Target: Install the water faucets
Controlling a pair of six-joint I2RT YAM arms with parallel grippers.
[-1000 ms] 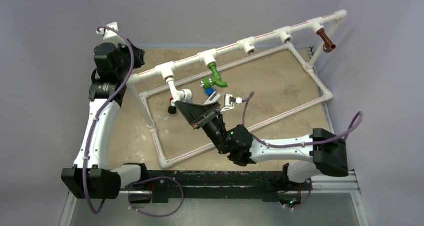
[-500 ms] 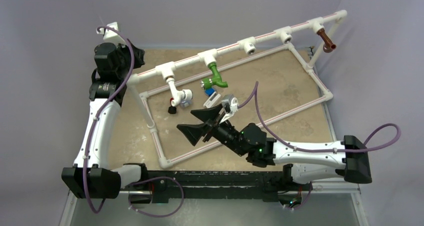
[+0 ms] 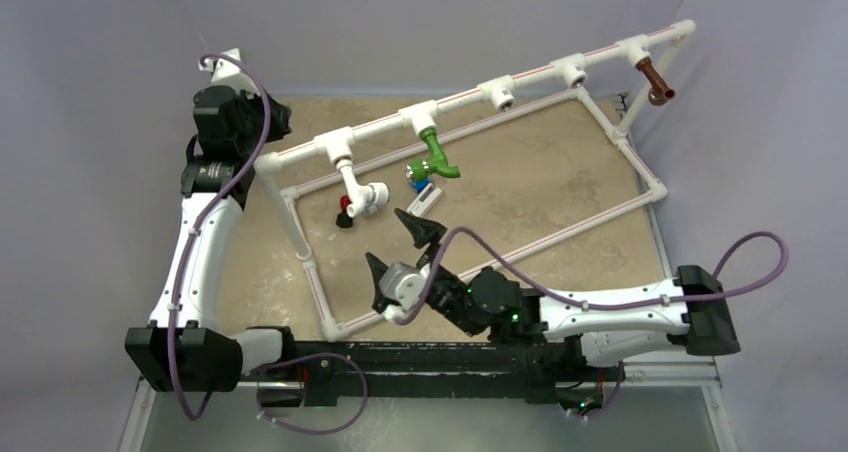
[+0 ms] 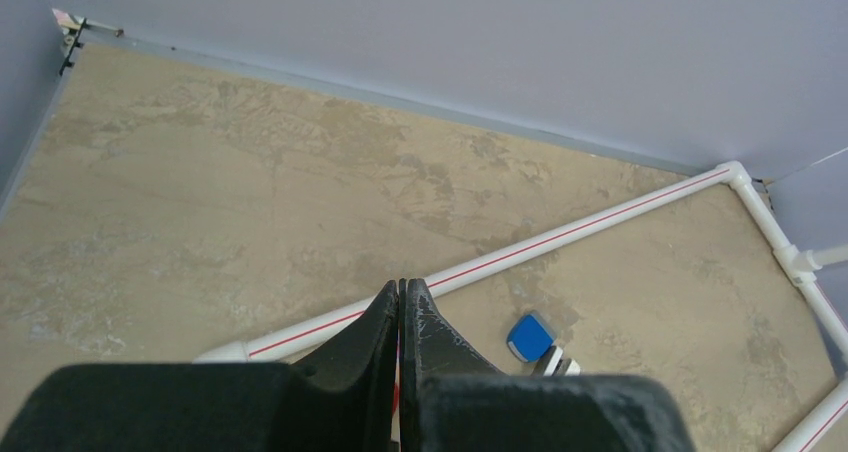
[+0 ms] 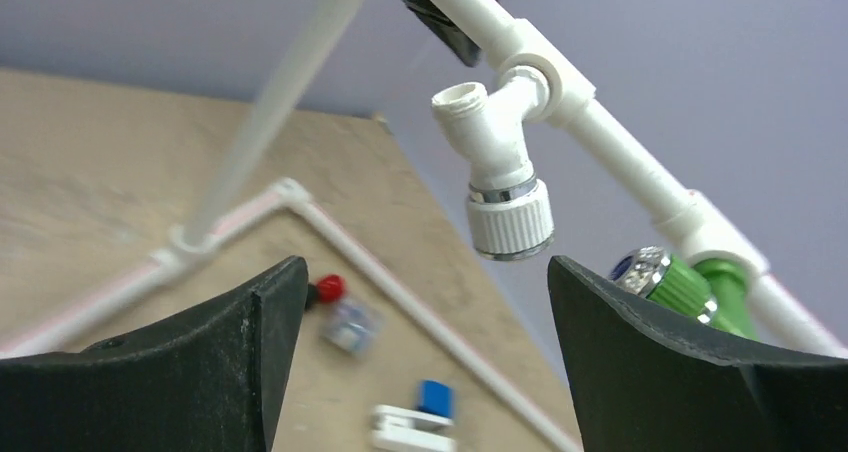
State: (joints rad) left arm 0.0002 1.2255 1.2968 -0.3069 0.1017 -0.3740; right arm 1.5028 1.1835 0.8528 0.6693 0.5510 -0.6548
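Observation:
Three faucets hang from the top rail of the white pipe frame (image 3: 470, 94). The white faucet (image 3: 358, 188) with its round knob is at the left, the green faucet (image 3: 436, 158) is in the middle, and the brown faucet (image 3: 655, 80) is at the far right. My right gripper (image 3: 400, 254) is open and empty, high over the table in front of the white faucet. The right wrist view looks up at the white faucet (image 5: 497, 187) and the green faucet (image 5: 690, 292) between the open fingers. My left gripper (image 3: 272, 124) is shut and empty at the frame's left end, as the left wrist view (image 4: 402, 294) shows.
A small blue-and-white block (image 3: 424, 195) and a small red-and-black part (image 3: 345, 213) lie on the table inside the frame. Two open tee fittings (image 3: 500, 94) (image 3: 573, 73) sit on the top rail. The frame's base pipe (image 3: 560, 234) crosses below my right arm. Grey walls close in on both sides.
My right gripper has drawn back from the white faucet toward the near edge, turned and stayed open. The left arm has barely moved.

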